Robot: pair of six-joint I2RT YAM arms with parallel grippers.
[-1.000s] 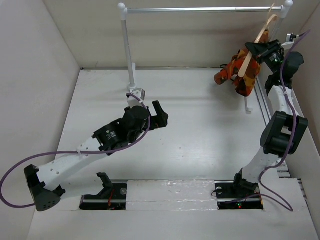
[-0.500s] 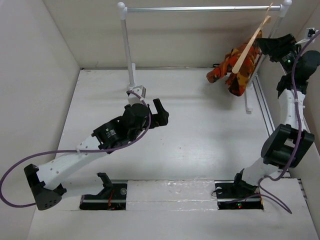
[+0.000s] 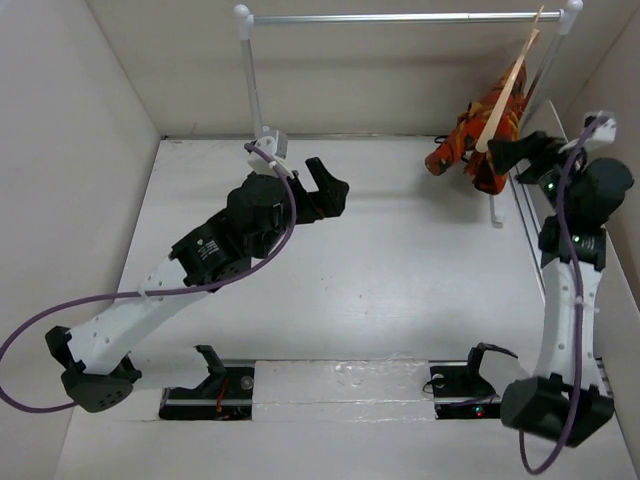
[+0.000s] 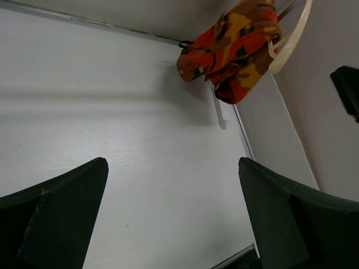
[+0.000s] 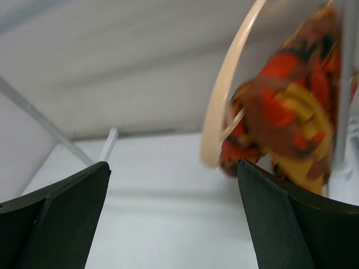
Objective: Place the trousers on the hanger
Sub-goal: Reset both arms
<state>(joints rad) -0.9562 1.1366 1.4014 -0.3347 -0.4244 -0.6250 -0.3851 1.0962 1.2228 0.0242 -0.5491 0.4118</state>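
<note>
We see trousers [image 3: 472,143] draped on the hanger [image 3: 506,88] at two o'clock; left claw [image 3: 330,187] and right claw [image 3: 517,153] gape, empty.

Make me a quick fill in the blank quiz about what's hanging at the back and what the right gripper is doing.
The camouflage ____ are draped over the hanger. The hanger hangs from the metal ____. The right gripper, near the cloth, stands ____ and holds nothing.
Missing words: trousers; rail; open.
</note>
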